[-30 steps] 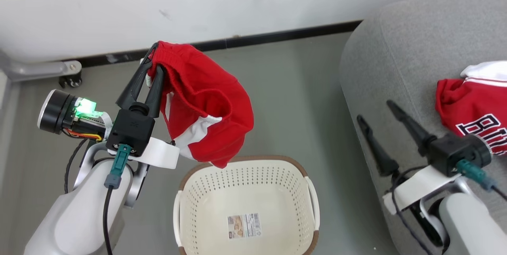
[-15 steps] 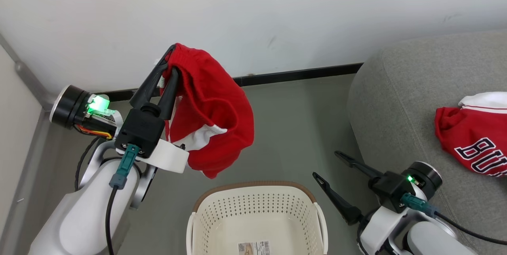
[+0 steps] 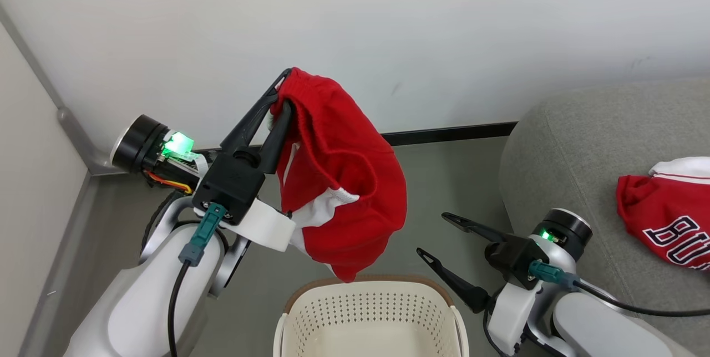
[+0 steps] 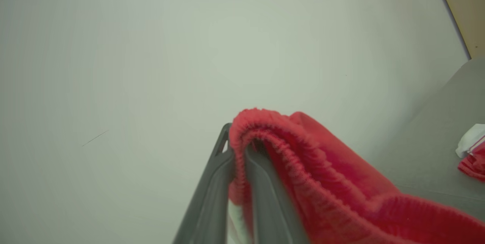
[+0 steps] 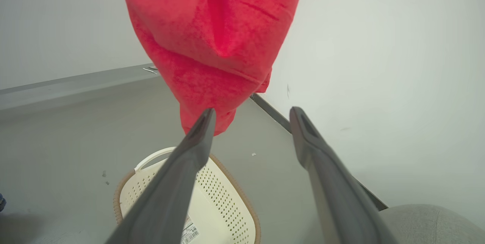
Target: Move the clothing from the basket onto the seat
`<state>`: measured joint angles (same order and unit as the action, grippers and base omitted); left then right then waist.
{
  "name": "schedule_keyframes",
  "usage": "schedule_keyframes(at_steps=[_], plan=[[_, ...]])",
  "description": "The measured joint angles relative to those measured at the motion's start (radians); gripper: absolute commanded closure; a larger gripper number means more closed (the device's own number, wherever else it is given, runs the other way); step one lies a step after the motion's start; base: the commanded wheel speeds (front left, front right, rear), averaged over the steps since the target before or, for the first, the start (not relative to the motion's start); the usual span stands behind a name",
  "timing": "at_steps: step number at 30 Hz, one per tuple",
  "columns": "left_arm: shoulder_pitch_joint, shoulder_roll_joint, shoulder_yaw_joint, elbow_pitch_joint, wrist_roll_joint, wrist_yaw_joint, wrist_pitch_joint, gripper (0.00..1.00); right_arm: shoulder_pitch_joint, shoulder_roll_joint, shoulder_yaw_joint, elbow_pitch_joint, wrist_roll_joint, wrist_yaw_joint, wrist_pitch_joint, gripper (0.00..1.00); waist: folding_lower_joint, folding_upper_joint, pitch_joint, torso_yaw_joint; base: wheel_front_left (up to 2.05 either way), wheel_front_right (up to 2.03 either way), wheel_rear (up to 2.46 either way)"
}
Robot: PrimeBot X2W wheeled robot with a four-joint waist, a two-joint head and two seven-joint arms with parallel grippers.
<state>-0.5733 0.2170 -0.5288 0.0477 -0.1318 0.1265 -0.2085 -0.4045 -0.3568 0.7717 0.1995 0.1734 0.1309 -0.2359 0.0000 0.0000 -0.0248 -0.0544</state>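
Pinching clothing [image 3: 344,190] by elastic hem only, risking a drop.
Hanging it above basket [image 3: 422,286] from clamped left gripper [image 3: 284,90]; holding right gripper [image 3: 434,234] spread wide, empty; risking slippage onto floor [image 3: 444,179], or snagging on basket rim, when swinging toward seat [image 3: 560,146].

I am holding the first garment [image 3: 344,190] up in my left gripper [image 3: 287,90], and it is hanging above the far rim of the basket [image 3: 388,304]; the basket is sitting on the floor [image 3: 444,179] before the wall [image 3: 355,24]. My right gripper [image 3: 434,234] is hovering between the basket and the seat [image 3: 560,146]; the second garment [image 3: 665,224] is lying on the seat, far right.
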Motion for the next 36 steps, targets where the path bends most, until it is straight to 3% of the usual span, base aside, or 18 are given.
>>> schedule_keyframes(at_steps=[10, 21, 29, 30, 31, 32, 36], plan=[[0.000, -0.026, -0.034, -0.010, -0.009, -0.025, 0.021, 1.00, -0.085, -0.005, 0.087, 0.063, 0.068, 0.000, 0.000, 0.00, 0.0000, 0.0000, -0.024, 0.029, 0.00, 0.00, 0.00], [0.000, -0.051, -0.066, -0.022, -0.016, -0.041, 0.032, 1.00, -0.209, -0.012, 0.245, 0.129, 0.151, 0.000, 0.010, 0.00, 0.0000, 0.0000, -0.028, 0.060, 0.00, 0.00, 0.00], [0.000, -0.056, -0.080, -0.025, -0.017, -0.050, 0.040, 1.00, -0.274, 0.016, 0.366, 0.136, 0.201, 0.000, 0.007, 0.00, 0.0000, 0.0000, -0.028, 0.079, 0.00, 0.00, 0.00], [0.000, -0.056, -0.081, -0.025, -0.017, -0.050, 0.040, 1.00, -0.282, 0.017, 0.376, 0.135, 0.207, 0.000, 0.007, 0.09, 0.0000, 0.0000, -0.028, 0.081, 0.00, 0.00, 0.00], [0.000, -0.056, -0.081, -0.024, -0.017, -0.050, 0.040, 1.00, -0.290, 0.017, 0.385, 0.135, 0.207, 0.000, 0.005, 0.35, 0.0000, 0.0000, -0.028, 0.082, 0.00, 0.00, 0.00], [0.000, -0.056, -0.081, -0.024, -0.017, -0.050, 0.040, 1.00, -0.300, 0.017, 0.400, 0.135, 0.207, 0.000, 0.001, 0.53, 0.0000, 0.0000, -0.028, 0.083, 0.00, 0.00, 0.00], [0.001, -0.055, -0.079, -0.021, -0.018, -0.050, 0.040, 1.00, -0.324, 0.022, 0.444, 0.133, 0.207, 0.000, -0.005, 0.75, 0.0000, 0.0000, -0.029, 0.083, 0.00, 0.00, 0.00]])
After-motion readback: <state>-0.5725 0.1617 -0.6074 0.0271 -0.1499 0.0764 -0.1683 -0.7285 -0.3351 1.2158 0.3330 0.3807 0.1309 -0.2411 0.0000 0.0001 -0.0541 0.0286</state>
